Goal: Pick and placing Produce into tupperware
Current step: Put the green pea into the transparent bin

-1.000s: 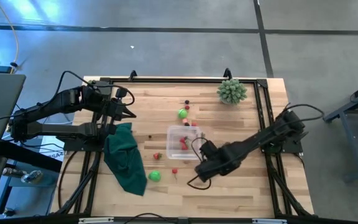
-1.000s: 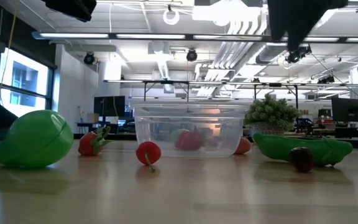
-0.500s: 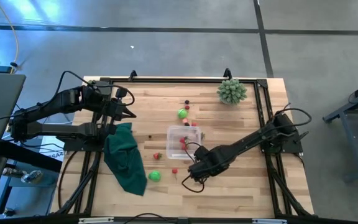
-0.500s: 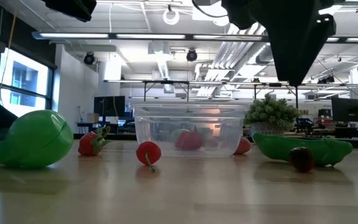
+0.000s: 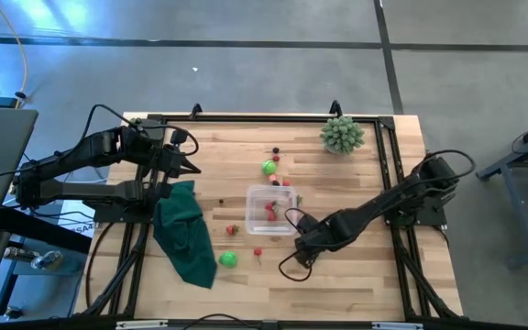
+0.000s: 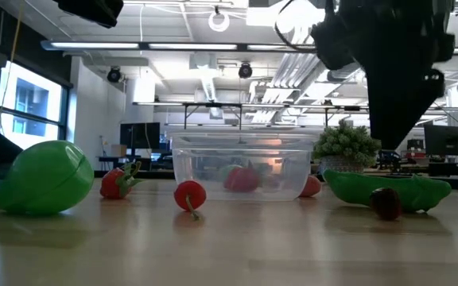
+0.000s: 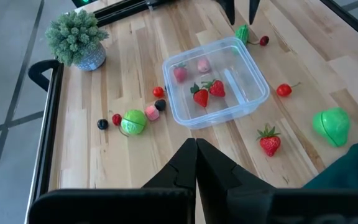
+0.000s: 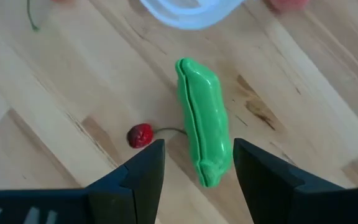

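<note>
The clear tupperware [image 5: 271,209] stands mid-table and holds two strawberries [image 7: 207,92]. Loose produce lies around it: a green pea pod [image 8: 202,121] with a red cherry [image 8: 140,135] beside it, two green round pieces [image 5: 269,167] [image 5: 228,259], a strawberry [image 5: 232,229] and another cherry [image 5: 257,250]. My right gripper [image 8: 199,144] is open and hovers over the pod [image 6: 388,189], one finger on each side, touching nothing. In the high view the right arm covers the pod. My left gripper [image 7: 196,155] is shut and waits at the table's left [image 5: 193,168].
A dark green cloth [image 5: 186,236] lies at the table's near left. A pale green spiky plant [image 5: 342,135] stands at the far right corner. Small dark and red pieces [image 7: 107,121] lie on the far side of the tupperware. Bare wood [image 5: 356,275] stretches along the near right.
My right gripper has come down from above toward the pea pod and now hangs just over it. The left arm and all the produce have kept still.
</note>
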